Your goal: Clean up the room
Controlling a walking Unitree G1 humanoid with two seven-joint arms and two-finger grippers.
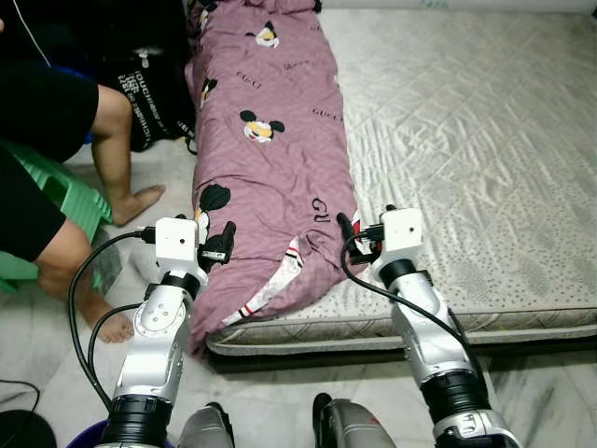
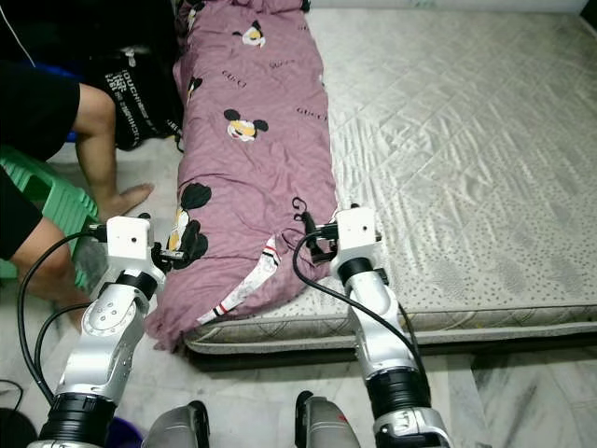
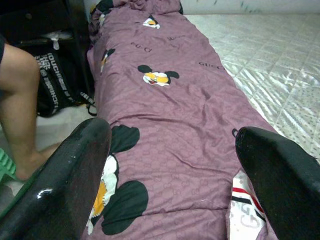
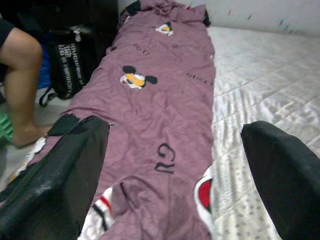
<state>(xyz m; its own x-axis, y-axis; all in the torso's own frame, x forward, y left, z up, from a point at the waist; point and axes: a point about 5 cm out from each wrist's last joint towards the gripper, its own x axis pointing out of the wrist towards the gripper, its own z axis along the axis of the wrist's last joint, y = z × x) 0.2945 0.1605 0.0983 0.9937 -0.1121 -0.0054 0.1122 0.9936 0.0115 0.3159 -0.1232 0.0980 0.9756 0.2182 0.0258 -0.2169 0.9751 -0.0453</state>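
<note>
Blanket (image 1: 270, 149) overhanging mattress (image 1: 466, 140) edge, perhaps touching floor

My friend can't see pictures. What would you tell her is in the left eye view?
A long purple blanket with cartoon mouse prints lies along the left edge of a grey quilted mattress on the floor. The robot's open left hand and open right hand reach toward its near end. A person with bare legs sits at left.

Person (image 1: 56, 140) cut off above knees; blanket's (image 1: 266, 140) far end cropped.
</note>
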